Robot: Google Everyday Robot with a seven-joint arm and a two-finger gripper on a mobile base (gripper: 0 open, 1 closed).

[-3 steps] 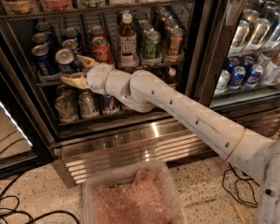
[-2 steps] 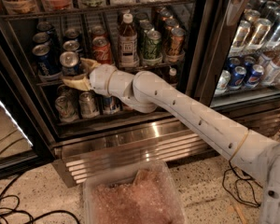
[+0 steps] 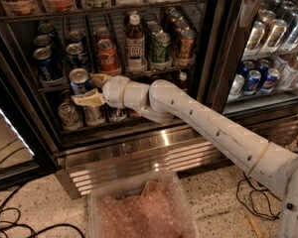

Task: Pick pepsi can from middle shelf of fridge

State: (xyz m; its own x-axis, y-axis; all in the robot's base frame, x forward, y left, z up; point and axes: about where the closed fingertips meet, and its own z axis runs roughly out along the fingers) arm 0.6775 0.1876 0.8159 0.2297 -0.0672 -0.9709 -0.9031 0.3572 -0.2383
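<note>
Gripper (image 3: 84, 89), at middle shelf (image 3: 50, 87) front: jaws narrow, clasping pepsi can (image 3: 79, 78); can upright, long axis vertical, between jaws.

A speckled terrazzo floor (image 3: 35, 202) is spreading across the foreground, black cables (image 3: 17, 226) are trailing over it, a clear plastic tub (image 3: 134, 181) of crumpled pinkish material is sitting at centre, and a neighbouring drinks cooler (image 3: 282, 111) is standing at right.
</note>
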